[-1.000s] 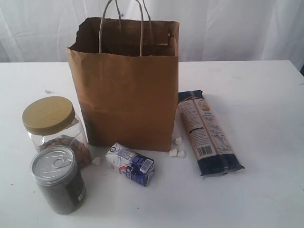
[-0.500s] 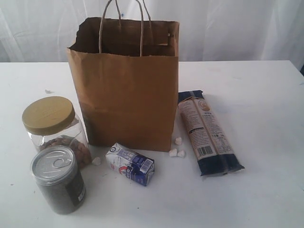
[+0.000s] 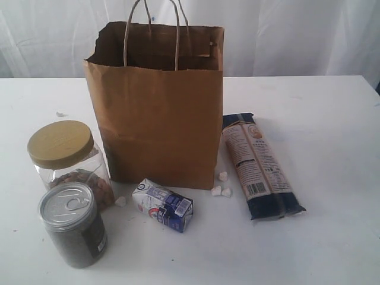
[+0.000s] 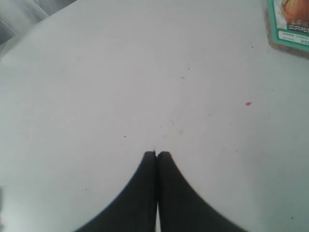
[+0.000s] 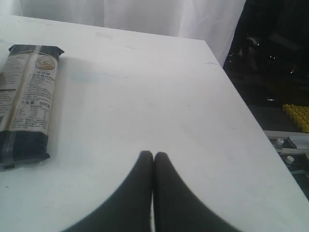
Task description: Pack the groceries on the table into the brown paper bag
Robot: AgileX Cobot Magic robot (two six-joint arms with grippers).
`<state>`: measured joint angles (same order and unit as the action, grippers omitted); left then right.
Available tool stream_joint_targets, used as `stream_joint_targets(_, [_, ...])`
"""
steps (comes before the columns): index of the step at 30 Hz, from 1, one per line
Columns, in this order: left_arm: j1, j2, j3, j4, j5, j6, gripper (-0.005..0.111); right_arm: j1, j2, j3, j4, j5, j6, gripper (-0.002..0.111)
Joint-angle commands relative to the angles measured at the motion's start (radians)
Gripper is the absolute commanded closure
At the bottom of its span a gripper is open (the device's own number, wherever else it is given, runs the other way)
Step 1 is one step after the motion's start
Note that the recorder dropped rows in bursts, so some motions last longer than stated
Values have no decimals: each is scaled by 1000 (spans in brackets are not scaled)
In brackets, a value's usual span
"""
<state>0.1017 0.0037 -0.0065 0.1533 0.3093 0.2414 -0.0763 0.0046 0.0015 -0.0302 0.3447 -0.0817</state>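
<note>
The brown paper bag stands upright and open at the middle of the table. Left of it stands the gold-lidded clear jar, with the silver pull-tab dark jar in front of that. The small white-blue carton lies before the bag. The dark-blue noodle packet lies flat to the bag's right and also shows in the right wrist view. The brown pouch and the yellow bottle are out of view. My left gripper is shut over bare tabletop. My right gripper is shut, empty, apart from the noodle packet. Neither shows in the exterior view.
Small white crumbs lie between the carton and the noodle packet. A corner of a green-bordered printed pack shows in the left wrist view. The table's edge runs near my right gripper, with dark floor clutter beyond.
</note>
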Motion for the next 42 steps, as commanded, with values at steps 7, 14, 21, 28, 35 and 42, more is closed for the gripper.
stream_joint_targets(7, [-9, -4, 7, -422, -247, -253, 107, -5, -5, -1, -5, 0, -9, 108])
stream_joint_targets(14, [-9, -4, 7, -542, -418, -340, 107, -5, -5, -1, -5, -2, -9, 108])
stream_joint_targets(21, [-9, -4, 7, -531, -630, -352, 107, -5, -5, -1, -5, -2, -9, 108])
stream_joint_targets(28, [-9, -4, 7, -537, -809, -509, 107, -5, -5, -1, -5, -2, -9, 108])
stream_joint_targets(35, [-9, 23, -179, -241, -929, -1048, 107, -5, -5, -1, -5, -2, -9, 108])
stream_joint_targets(42, [-9, 634, -342, 298, -699, -607, 107, -5, -5, -1, -5, -2, -9, 108])
